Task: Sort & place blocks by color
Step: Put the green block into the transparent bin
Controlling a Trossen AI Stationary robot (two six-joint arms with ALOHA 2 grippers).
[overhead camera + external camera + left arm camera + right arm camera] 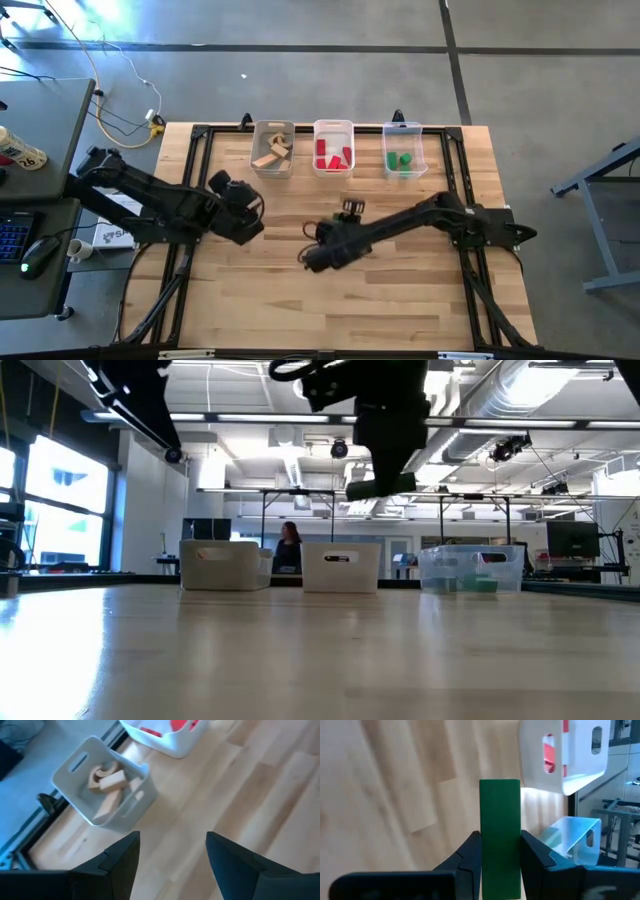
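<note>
right gripper (pixel 500 862): clamped on green block (pixel 500 835), raised over bare counter (pixel 400 290)
left gripper (pixel 172 862): jaws apart, empty
ahead: wood bin (pixel 272 150), red bin (pixel 333 147), green bin (pixel 403 150) all loaded
left: drop this block; no loose blocks visible

The right gripper (pixel 500 857) has its two dark fingers (pixel 467 857) pressed against either side of a green block (pixel 500 837), which stands up lengthwise between them over the pale wooden table (pixel 395 780); beyond the block sits a white bin (pixel 565 767) with red blocks (pixel 548 756) showing through its handle slot; farther from the gripper than that one, and just beside it, is a clear, bluish bin (pixel 572 837). Past the table's edge, grey metal framing shows dimly in the room.
</note>
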